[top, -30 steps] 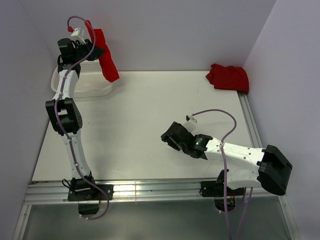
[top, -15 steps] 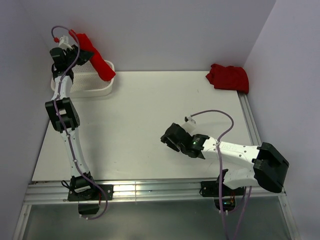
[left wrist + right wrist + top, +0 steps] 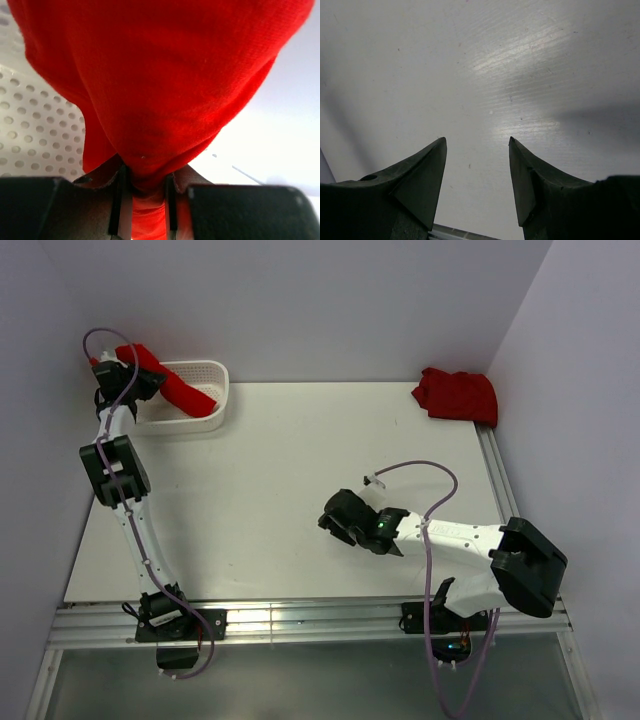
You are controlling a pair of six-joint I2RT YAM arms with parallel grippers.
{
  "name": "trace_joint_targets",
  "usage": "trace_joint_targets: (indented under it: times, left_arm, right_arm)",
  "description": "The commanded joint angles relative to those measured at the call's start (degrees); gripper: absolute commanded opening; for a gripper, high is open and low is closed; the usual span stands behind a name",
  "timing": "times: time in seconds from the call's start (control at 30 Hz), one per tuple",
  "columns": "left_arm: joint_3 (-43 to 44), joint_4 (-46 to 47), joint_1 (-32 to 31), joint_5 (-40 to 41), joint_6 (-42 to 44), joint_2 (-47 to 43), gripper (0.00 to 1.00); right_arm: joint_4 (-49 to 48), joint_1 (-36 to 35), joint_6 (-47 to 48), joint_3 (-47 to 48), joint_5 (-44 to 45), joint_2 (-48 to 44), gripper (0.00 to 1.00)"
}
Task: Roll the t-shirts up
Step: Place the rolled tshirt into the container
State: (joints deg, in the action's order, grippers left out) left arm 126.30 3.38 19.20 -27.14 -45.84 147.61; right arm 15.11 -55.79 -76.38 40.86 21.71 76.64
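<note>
A rolled red t-shirt [image 3: 183, 390] hangs across the white mesh basket [image 3: 205, 418] at the far left corner. My left gripper [image 3: 128, 380] is shut on its end, above the basket's left side. In the left wrist view the red t-shirt [image 3: 155, 85] fills the frame and is pinched between the two fingers [image 3: 121, 200], with basket mesh [image 3: 35, 135] behind. A second red t-shirt [image 3: 457, 395] lies crumpled at the far right corner of the table. My right gripper [image 3: 333, 517] hovers low over the bare middle of the table, open, nothing between its fingertips [image 3: 477, 145].
The white table [image 3: 280, 470] is bounded by grey walls at the back and both sides. A metal rail [image 3: 300, 620] runs along the near edge by the arm bases, and another rail [image 3: 495, 470] runs along the right edge.
My left gripper has swung left and down with the rolled t-shirt, from above the basket's right end to over its left side. The right arm has shifted slightly left.
</note>
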Motion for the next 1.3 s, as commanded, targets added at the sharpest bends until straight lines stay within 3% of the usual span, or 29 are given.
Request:
trace_joint_targets:
  times: [0.0,0.37,0.87,1.13,1.23,1.27]
  left_arm:
    - [1.58,-1.78,-0.48,2.96,-2.84,-2.15,0.00]
    - [1.76,-13.74,-0.48,12.02,-7.24,-1.80,0.00]
    - [-2.20,-15.94,-1.80,10.70,-16.90,-1.72,0.00]
    - [-1.94,-16.73,-2.41,10.44,-17.52,-1.10,0.01]
    - [-2.38,-16.56,-2.50,10.26,-18.14,-1.36,0.04]
    - [-2.55,-16.13,-2.59,9.91,-18.49,-1.53,0.10]
  right_arm:
    - [-1.84,-0.72,0.27,1.42,0.79,-0.26,0.60]
    - [-2.28,-0.55,1.32,2.55,0.35,1.40,0.60]
    - [-0.79,-0.55,0.27,1.68,0.61,-0.79,0.60]
    - [0.00,-0.64,0.26,1.68,0.70,-1.49,0.60]
    - [0.27,-0.55,0.26,1.68,0.87,-1.49,0.60]
    - [0.27,-0.55,0.27,1.76,0.87,-1.49,0.60]
